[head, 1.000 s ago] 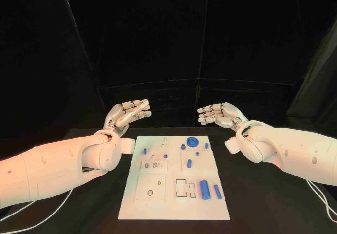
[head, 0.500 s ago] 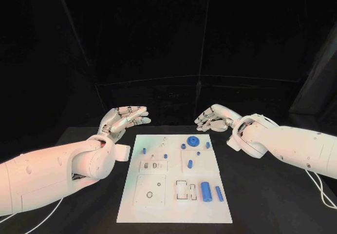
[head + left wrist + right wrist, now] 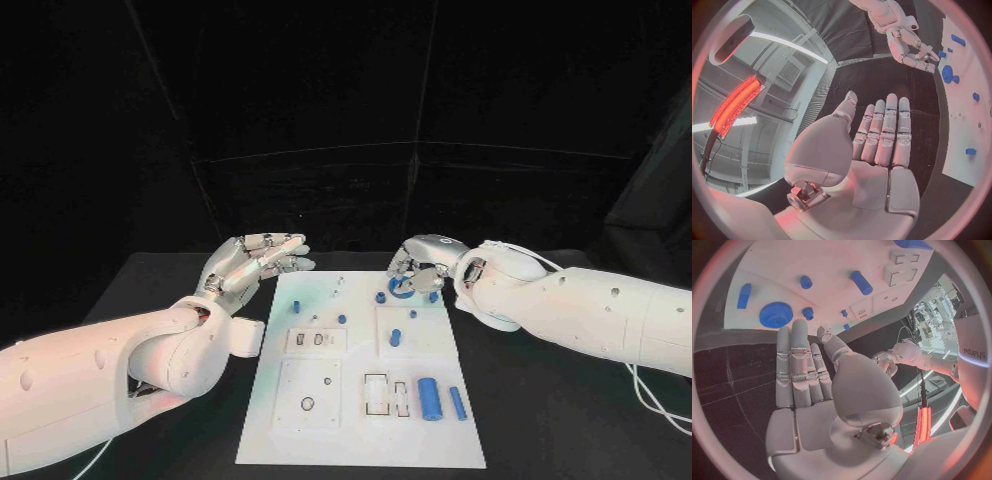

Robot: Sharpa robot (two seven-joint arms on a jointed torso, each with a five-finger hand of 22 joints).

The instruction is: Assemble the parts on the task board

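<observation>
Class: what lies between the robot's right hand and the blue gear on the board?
Nothing: in the right wrist view, the right hand nears the blue gear across bare board.

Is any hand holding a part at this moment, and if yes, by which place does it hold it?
Nothing is held. The left hand is open beside the task board; the right hand is open above the blue gear, not touching it.

Black table [image 3: 562, 400] set against a backdrop of black cloth [image 3: 346, 110] hung in panels, with vertical seams and a pale horizontal fold line running across it above the table's far edge. In the left wrist view, a grey ceiling [image 3: 779, 65] with a louvred vent [image 3: 789, 74], a long white strip light [image 3: 786, 45] and a red glowing strip [image 3: 736, 102]. In the right wrist view, a second red strip [image 3: 923, 427] beside cluttered shelving [image 3: 932, 315].
</observation>
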